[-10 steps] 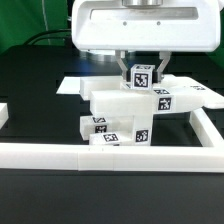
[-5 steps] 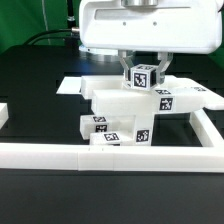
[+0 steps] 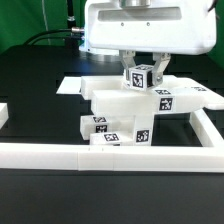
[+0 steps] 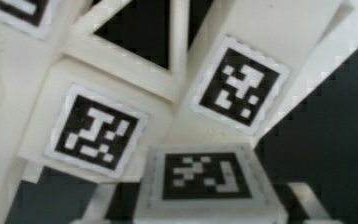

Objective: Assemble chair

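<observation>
White chair parts at the frame's centre, one block gripped from above.
White border rail [image 3: 110, 153] is seen nearest, laid across the lower part of the exterior frame on the black desk [image 3: 40, 195]. Behind it, at the centre, the partly joined chair [image 3: 115, 112] is stood, its blocky pieces marked with square tags. At its top, slightly right of the frame's centre, a small tagged block [image 3: 140, 79] is clasped between the fingers of the hand [image 3: 142, 72], which is hung from the upper edge. Tagged faces fill the wrist view.

The chair [image 3: 112, 101] looks smooth white plastic, perhaps slightly glossy.
</observation>
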